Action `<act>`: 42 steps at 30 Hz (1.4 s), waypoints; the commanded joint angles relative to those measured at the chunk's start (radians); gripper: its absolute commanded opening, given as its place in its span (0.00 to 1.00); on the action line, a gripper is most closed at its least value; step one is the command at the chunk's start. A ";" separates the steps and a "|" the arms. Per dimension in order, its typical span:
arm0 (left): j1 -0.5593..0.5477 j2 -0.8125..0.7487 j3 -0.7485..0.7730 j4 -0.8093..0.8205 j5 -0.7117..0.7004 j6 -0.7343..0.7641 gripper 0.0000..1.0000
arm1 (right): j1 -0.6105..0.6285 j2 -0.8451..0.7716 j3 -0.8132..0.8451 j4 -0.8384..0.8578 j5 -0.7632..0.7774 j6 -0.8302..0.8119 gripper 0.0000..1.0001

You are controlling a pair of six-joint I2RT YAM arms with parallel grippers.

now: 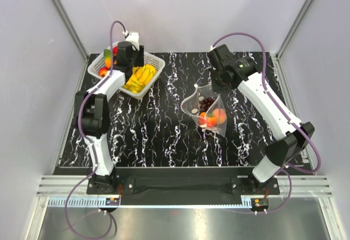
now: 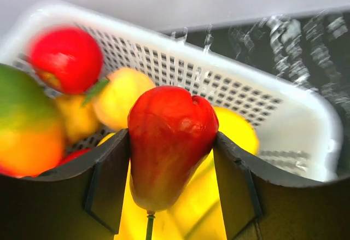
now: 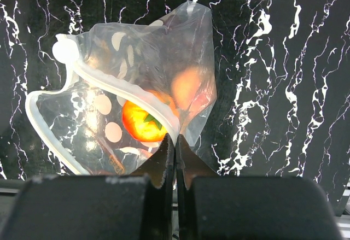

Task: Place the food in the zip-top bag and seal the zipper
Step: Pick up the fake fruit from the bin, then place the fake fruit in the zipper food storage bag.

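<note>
— Plastic is hazing things; what is sitting in the zip-top bag [image 3: 136, 48]?
— An orange fruit [image 3: 143, 121] and a peach [image 3: 188, 84]. Only the top view is showing grapes [image 1: 206, 104]. The bag is lying mid-table [image 1: 153, 136], mouth gaping, with the right gripper [image 3: 175, 141] pinching its rim at the zipper [image 3: 104, 81].
— And the left gripper [image 2: 170, 141]?
— It is clamping a red fruit [image 2: 167, 114] over the white basket [image 2: 262, 92], whose other fruits are showing blurred.

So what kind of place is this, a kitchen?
Probably a robot lab booth, not a kitchen: a left arm and right arm bolted to a black marbled table, plain white walls, toy fruit in a white lattice basket.
</note>
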 commanded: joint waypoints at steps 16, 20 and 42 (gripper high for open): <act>-0.277 -0.753 -0.396 0.035 0.080 -0.175 0.40 | 0.009 -0.034 0.031 0.012 0.012 -0.013 0.00; -0.404 -0.889 -0.499 0.009 0.118 -0.329 0.42 | 0.011 -0.036 0.021 0.015 0.020 -0.013 0.00; -0.729 -0.680 -0.513 0.070 0.112 -0.404 0.43 | 0.009 -0.059 -0.012 0.031 0.007 -0.007 0.00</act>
